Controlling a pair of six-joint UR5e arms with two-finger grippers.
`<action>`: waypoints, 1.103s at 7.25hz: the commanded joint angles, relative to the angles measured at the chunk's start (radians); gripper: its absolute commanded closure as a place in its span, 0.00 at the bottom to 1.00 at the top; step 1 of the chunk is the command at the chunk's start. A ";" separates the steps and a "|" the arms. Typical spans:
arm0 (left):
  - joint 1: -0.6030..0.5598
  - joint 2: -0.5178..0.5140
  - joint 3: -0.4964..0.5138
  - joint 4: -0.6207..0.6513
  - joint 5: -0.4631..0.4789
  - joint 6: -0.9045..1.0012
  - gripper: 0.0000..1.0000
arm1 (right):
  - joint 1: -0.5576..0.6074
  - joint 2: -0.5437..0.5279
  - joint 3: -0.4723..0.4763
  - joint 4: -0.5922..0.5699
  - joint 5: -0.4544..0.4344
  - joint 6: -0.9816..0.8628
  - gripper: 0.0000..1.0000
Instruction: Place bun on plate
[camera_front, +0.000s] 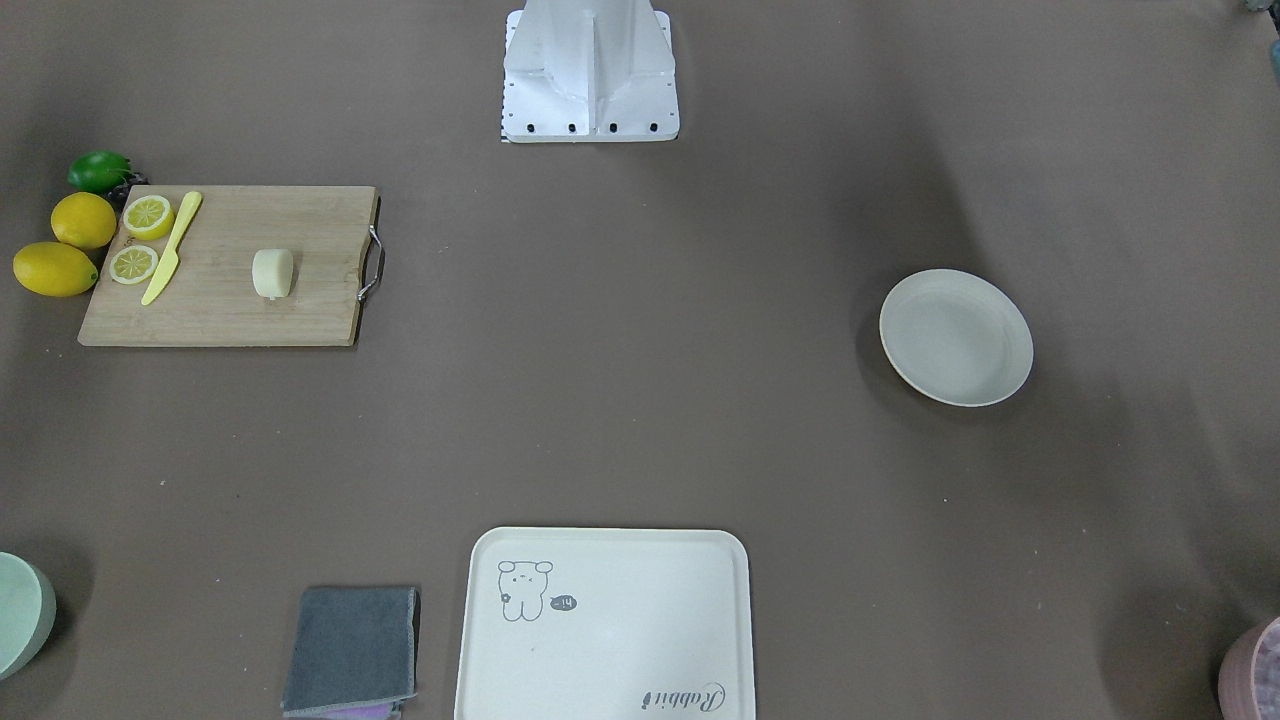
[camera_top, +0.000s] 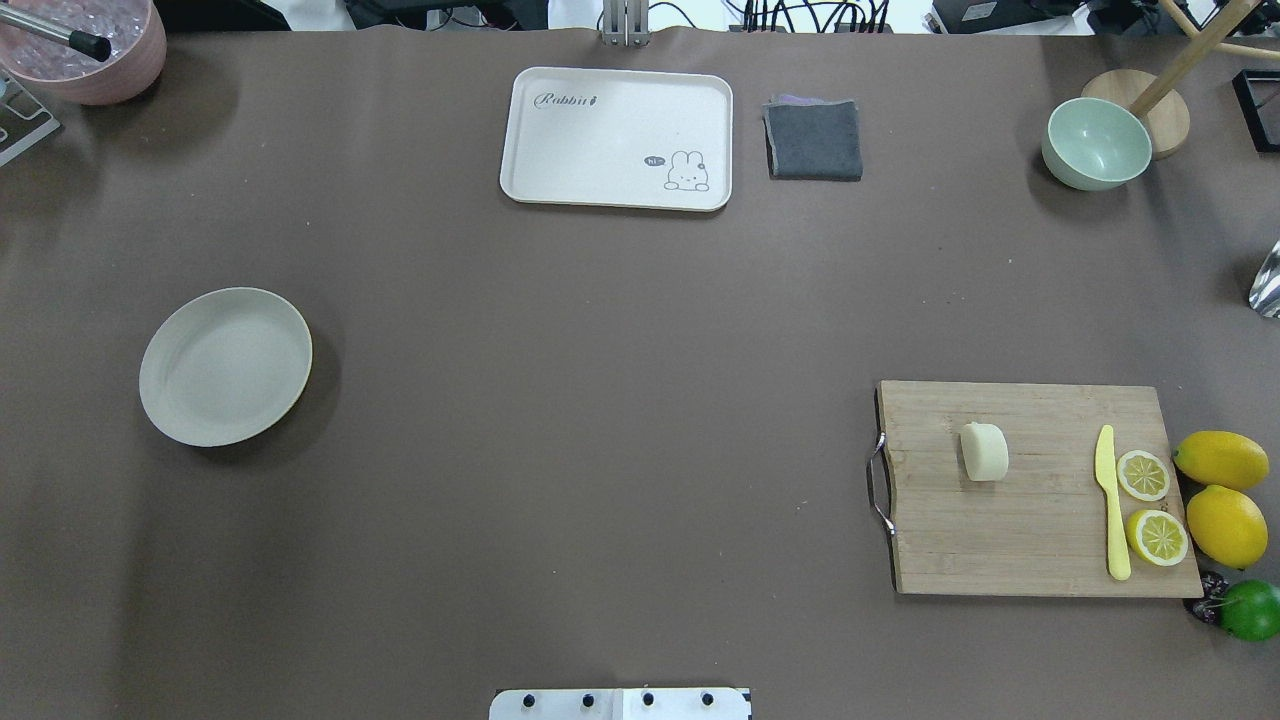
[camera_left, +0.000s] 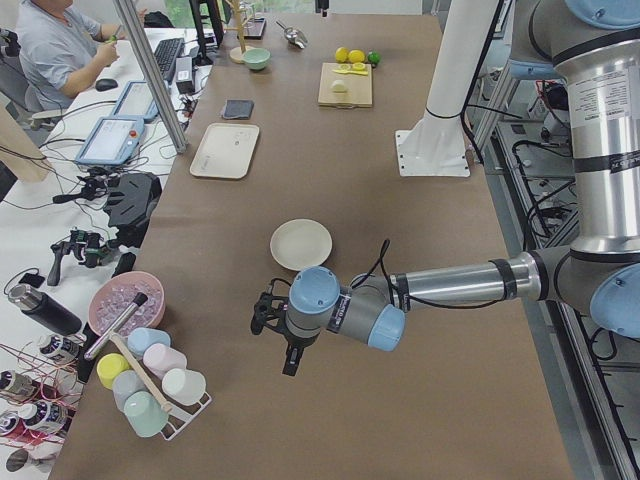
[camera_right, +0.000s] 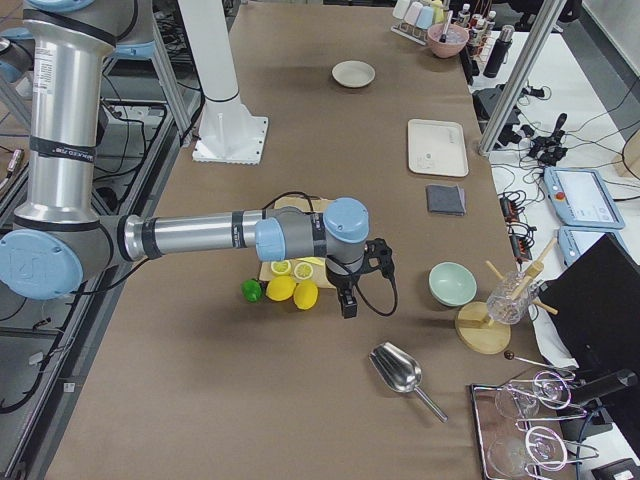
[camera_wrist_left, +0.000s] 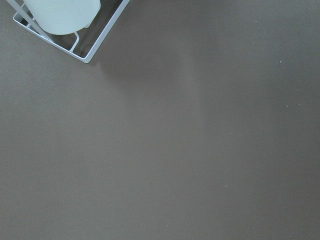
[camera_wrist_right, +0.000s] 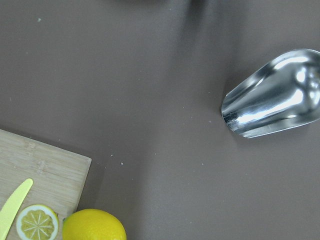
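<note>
The bun (camera_front: 272, 273) (camera_top: 985, 451), a small pale cream lump, lies on a wooden cutting board (camera_front: 225, 315) (camera_top: 1030, 545) on the robot's right side of the table. The round off-white plate (camera_front: 956, 337) (camera_top: 225, 366) (camera_left: 301, 244) stands empty on the robot's left side, far from the bun. My left gripper (camera_left: 266, 318) hangs over bare table beyond the plate, seen only in the exterior left view. My right gripper (camera_right: 348, 304) hangs past the lemons, outside the board, seen in the exterior right view and just barely at the top edge of the left view. I cannot tell whether either is open or shut.
On the board lie a yellow knife (camera_top: 1110, 500) and two lemon halves (camera_top: 1143, 474). Whole lemons (camera_top: 1225, 525) and a lime (camera_top: 1251, 609) sit beside it. A cream tray (camera_top: 617, 138), grey cloth (camera_top: 814, 139), green bowl (camera_top: 1095, 144), metal scoop (camera_wrist_right: 272, 95), pink bowl (camera_top: 95, 50) and cup rack (camera_left: 150, 395) line the edges.
</note>
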 joint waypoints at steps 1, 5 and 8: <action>0.034 -0.004 -0.010 -0.029 0.043 -0.001 0.02 | 0.018 -0.005 0.023 0.000 0.000 0.001 0.00; 0.034 -0.002 -0.011 -0.042 0.027 -0.011 0.02 | 0.018 -0.009 0.038 0.002 -0.001 -0.001 0.00; 0.033 -0.037 -0.028 -0.040 0.024 -0.008 0.03 | 0.012 -0.009 0.039 0.002 -0.003 -0.001 0.00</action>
